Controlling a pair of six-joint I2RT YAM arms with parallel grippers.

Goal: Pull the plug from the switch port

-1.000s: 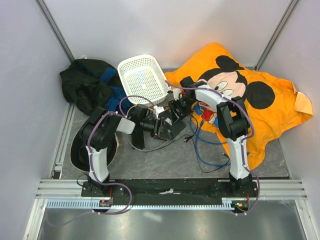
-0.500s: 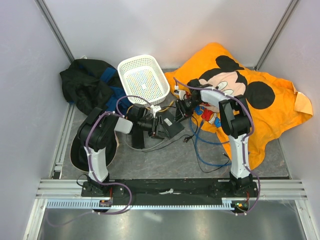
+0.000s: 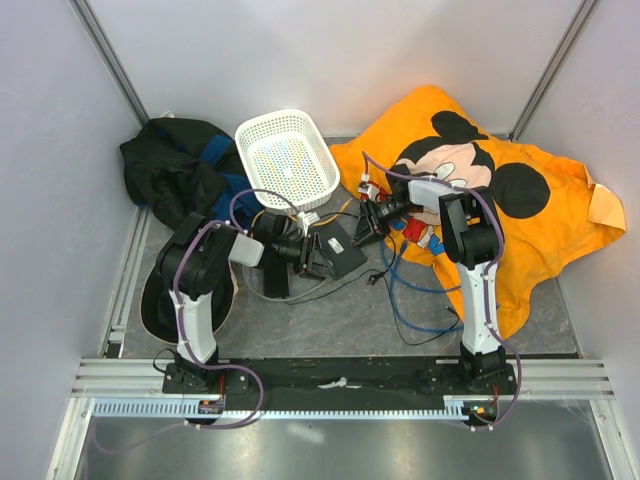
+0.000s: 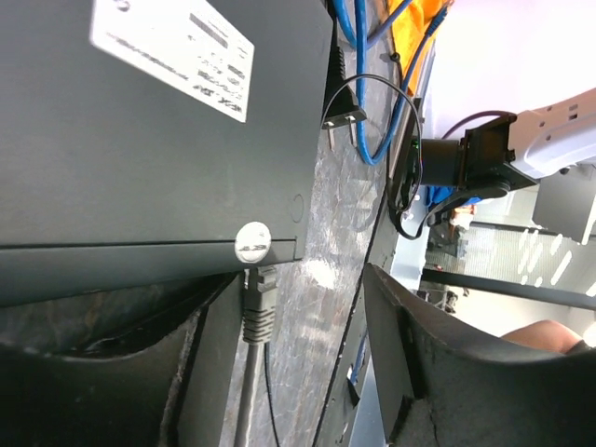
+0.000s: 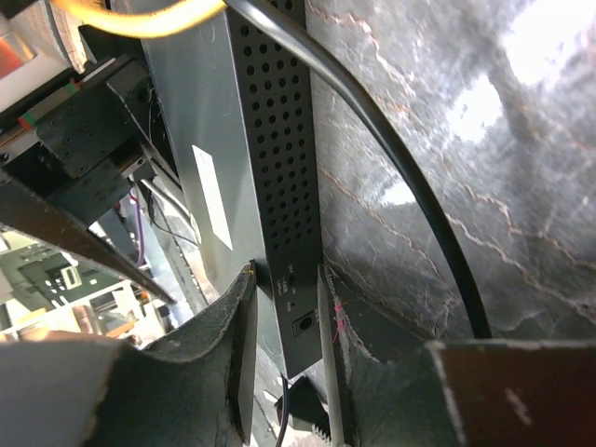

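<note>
Right fingers (image 5: 233,372) are straddling one end of the switch box (image 3: 345,257), lying at tabletop (image 3: 330,325) centre. Left fingers (image 4: 419,372) are straddling, released, the grey plug (image 4: 259,303) sitting in the switch port (image 4: 258,272). White basket (image 3: 285,158) is crowding it at 11 o'clock, blue cable (image 4: 358,112) looping at 4.

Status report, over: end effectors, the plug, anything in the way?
Right end effector part open around black box. Left end effector open around grey plug, seated in box edge. Loose cables nearby, none across plug.
</note>
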